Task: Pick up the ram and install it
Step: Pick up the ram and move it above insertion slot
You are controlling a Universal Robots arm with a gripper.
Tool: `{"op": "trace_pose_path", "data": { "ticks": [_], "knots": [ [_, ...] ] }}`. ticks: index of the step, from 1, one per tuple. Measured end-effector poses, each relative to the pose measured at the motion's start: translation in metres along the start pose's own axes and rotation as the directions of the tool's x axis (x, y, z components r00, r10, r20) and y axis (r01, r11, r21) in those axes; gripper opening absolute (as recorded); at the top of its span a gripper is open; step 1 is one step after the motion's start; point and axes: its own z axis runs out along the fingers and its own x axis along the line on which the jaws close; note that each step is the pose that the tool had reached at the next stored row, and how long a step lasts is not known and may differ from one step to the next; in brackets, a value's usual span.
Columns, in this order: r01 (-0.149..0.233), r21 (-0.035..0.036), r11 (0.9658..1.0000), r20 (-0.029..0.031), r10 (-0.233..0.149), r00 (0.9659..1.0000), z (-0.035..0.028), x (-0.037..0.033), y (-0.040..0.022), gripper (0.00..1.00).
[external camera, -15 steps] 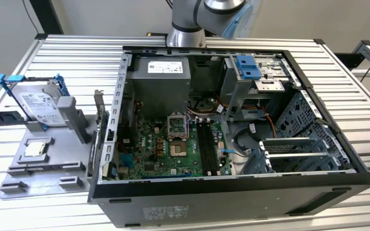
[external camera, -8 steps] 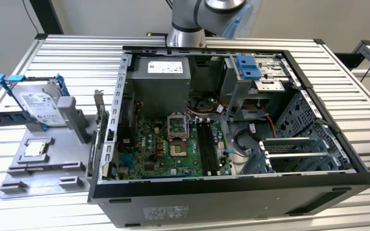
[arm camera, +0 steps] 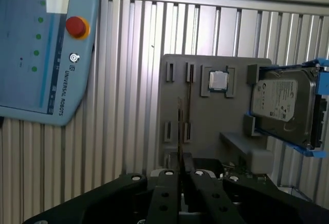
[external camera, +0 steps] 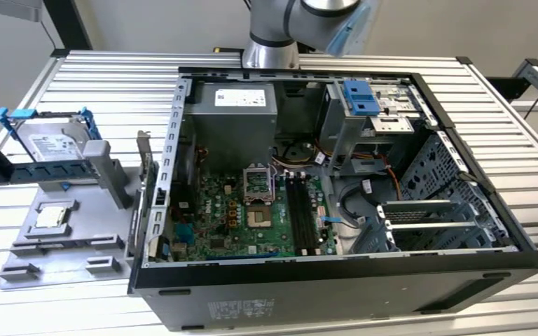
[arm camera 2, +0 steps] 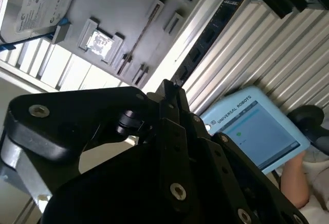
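Note:
In the first wrist view the ram (arm camera: 180,124) shows edge-on as a thin brownish strip sticking out from between the black fingers of my gripper (arm camera: 181,158), which is shut on it. It hangs well above the grey fixture tray (arm camera: 216,126), over the tray's long slot holders. In the second wrist view the gripper (arm camera 2: 168,88) points at the same tray (arm camera 2: 128,13). The open computer case (external camera: 344,276) lies on the slatted table. Its motherboard's dark memory slots (external camera: 302,206) run beside the processor socket.
The tray (external camera: 64,245) sits at the exterior view's left of the case, carrying a hard drive in a blue frame (external camera: 54,143) and a square silver processor chip (external camera: 51,217). A blue teach pendant (arm camera: 46,54) lies on the table, with a person's arm (arm camera 2: 303,183) beside it.

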Motion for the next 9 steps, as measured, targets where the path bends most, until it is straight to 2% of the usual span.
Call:
{"op": "trace_pose_path", "data": {
  "ticks": [9],
  "knots": [
    [0.001,0.0,1.0,0.0001,-0.001,1.0,0.0005,0.0022,-0.0408,0.0]
  ]
}}
